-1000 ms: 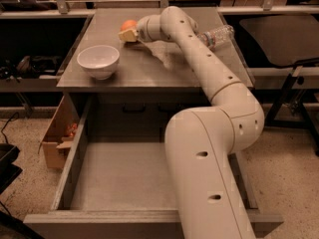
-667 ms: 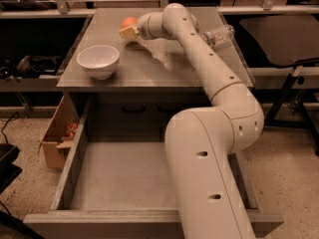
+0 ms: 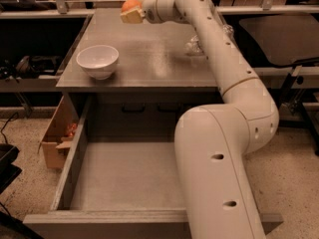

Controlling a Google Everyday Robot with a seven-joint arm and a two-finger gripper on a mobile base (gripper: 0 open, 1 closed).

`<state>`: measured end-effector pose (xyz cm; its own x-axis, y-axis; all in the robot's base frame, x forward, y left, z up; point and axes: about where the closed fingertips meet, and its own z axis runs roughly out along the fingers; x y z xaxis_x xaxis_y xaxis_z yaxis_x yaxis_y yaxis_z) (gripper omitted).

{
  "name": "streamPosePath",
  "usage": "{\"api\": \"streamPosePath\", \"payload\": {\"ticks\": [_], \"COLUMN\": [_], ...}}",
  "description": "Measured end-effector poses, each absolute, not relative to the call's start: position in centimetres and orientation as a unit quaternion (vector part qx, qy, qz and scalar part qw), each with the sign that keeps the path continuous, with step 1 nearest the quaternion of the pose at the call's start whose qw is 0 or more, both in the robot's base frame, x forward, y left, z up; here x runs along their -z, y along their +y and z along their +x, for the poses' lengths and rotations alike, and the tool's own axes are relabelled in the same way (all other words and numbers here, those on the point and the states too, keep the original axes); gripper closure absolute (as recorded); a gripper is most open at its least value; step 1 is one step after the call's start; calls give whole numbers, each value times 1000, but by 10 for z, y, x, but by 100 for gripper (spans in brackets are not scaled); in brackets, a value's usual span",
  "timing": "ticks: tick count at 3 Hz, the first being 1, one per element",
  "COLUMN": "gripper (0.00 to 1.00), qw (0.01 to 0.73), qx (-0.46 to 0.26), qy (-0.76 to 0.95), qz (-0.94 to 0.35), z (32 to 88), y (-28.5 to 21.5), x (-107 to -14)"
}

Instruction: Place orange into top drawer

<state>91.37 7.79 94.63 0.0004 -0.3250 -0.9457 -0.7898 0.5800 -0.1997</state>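
Gripper: we see the gripper (image 3: 132, 13) over the far left part of the cabinet top (image 3: 149, 63), at the end of the arm and pointing left.
Grip state: it is holding the orange. One yellowish finger pad (image 3: 132, 17) shows just below the fruit, on its near side.
Orange: the orange (image 3: 130, 4) sits in the gripper by the far edge of the cabinet top. Only its upper half shows above the pad, and it is held up clear of the surface.
Top drawer: the top drawer (image 3: 69, 169) stands pulled out toward us beneath the cabinet top, its thick front panel nearest and its grey floor in view. The orange is well apart from it, up at the far end.
Arm: the white arm (image 3: 219, 148) rises from the near right, crosses the drawer's right side (hiding that wall from us), bends at the right edge of the cabinet, then reaches far and left to the gripper.
Bowl: a white bowl (image 3: 97, 61) stands upright near the left front corner of the cabinet top, near of the gripper and apart from it.
Clear item: something clear and crinkled (image 3: 193, 46) lies on the right of the top, partly behind the arm. It looks like a plastic bottle.
Box: an open cardboard box (image 3: 50, 142) rests on the floor just left of the drawer, against its left wall.
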Motion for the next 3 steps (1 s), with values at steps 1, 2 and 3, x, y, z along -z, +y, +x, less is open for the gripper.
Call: {"api": "streamPosePath", "payload": {"ticks": [1, 2, 3], "gripper": [100, 100, 100], "qw": [560, 497, 451], "qx": [-193, -199, -210], "qy": [686, 732, 766], "qz": [-422, -421, -407], "z": [877, 798, 741], "y": [44, -2, -36], "x": [-988, -1014, -1011]}}
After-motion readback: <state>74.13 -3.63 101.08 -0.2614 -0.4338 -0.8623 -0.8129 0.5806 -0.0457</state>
